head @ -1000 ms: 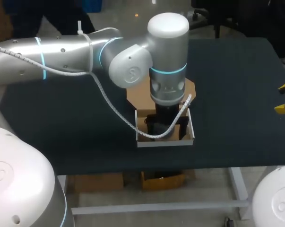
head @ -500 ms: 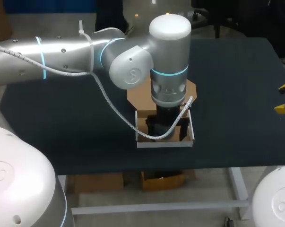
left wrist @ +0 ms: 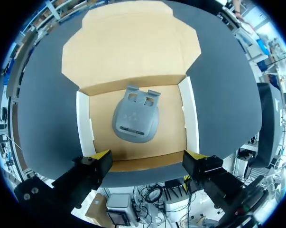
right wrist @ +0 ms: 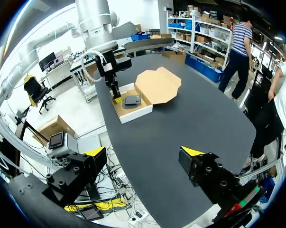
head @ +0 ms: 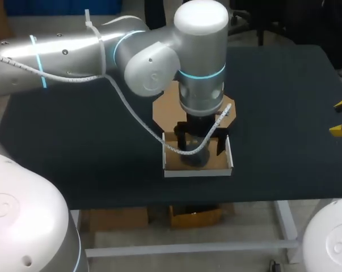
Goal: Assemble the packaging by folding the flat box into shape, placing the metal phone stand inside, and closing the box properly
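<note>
The cardboard box (left wrist: pixel 84 128) stands folded into an open tray with white walls, near the table's front edge (head: pixel 169 170). Its brown lid flap (left wrist: pixel 128 47) lies flat on the table behind it. The grey metal phone stand (left wrist: pixel 135 118) lies on the tray floor, also seen in the head view (head: pixel 194 158). My left gripper (left wrist: pixel 148 155) hangs open straight above the tray (head: pixel 201 146), fingers spread narrower than the tray, touching nothing. My right gripper (right wrist: pixel 143 152) is open and empty far off at the table's right edge (head: pixel 341 117), looking toward the box (right wrist: pixel 128 113).
The dark table top (head: pixel 284 96) spreads bare around the box. A white cable (head: pixel 136 116) loops from my left arm down in front of the tray. The tray sits close to the table's front edge (head: pixel 159 201).
My left gripper has risen out of the tray, and the phone stand now shows lying loose on the tray floor. The right arm has not moved.
</note>
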Motion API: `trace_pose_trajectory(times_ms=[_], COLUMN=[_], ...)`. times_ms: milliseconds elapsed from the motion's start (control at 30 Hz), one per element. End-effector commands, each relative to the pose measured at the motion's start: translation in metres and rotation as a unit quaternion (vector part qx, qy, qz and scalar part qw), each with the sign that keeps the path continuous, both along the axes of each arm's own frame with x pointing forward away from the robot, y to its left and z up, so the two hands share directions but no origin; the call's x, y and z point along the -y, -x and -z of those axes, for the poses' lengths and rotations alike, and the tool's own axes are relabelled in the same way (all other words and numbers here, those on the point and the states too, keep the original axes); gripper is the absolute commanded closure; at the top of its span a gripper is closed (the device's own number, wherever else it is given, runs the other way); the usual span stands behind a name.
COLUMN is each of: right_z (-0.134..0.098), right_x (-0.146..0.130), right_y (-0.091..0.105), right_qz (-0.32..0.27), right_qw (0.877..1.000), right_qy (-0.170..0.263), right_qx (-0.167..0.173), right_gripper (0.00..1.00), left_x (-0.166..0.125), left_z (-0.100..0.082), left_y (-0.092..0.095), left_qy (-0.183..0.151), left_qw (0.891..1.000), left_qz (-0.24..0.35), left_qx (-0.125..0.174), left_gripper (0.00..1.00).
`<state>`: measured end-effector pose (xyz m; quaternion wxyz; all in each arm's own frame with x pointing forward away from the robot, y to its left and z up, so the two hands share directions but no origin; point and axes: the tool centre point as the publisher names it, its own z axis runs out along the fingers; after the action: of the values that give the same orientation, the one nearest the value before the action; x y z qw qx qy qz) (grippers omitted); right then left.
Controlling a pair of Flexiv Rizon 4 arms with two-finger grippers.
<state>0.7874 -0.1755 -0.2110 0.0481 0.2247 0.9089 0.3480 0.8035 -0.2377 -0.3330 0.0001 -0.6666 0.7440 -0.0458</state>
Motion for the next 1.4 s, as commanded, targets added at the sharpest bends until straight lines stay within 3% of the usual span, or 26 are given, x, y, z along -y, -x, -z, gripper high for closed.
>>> trace_pose_trajectory(times_ms=[33,300,700,967,1167,1400], right_z=[-0.001,-0.001,-0.001,-0.001,-0.001,-0.001], right_x=[0.0,0.0,0.0,0.0,0.0,0.0], right_y=[0.001,0.001,0.001,0.001,0.001,0.001], right_qz=[0.0,0.0,0.0,0.0,0.0,0.0], right_qw=[1.0,1.0,1.0,1.0,1.0,1.0], right_qy=[0.0,0.0,0.0,0.0,0.0,0.0], right_qx=[0.0,0.0,0.0,0.0,0.0,0.0], right_gripper=[0.0,0.0,0.0,0.0,0.0,0.0], left_x=[-0.019,-0.041,-0.081,-0.103,-0.109,-0.122], left_z=[-0.024,-0.054,-0.081,-0.087,-0.084,-0.079], left_y=[-0.002,-0.013,-0.037,-0.059,-0.07,-0.092], left_qy=[0.014,0.049,0.095,0.136,0.15,0.189], left_qw=[1.0,0.997,0.989,0.981,0.977,0.966], left_qz=[0.015,0.058,0.109,0.132,0.145,0.17], left_qx=[0.009,0.02,0.039,0.038,0.045,0.053], left_gripper=[0.0,0.0,0.0,0.0,0.0,0.0])
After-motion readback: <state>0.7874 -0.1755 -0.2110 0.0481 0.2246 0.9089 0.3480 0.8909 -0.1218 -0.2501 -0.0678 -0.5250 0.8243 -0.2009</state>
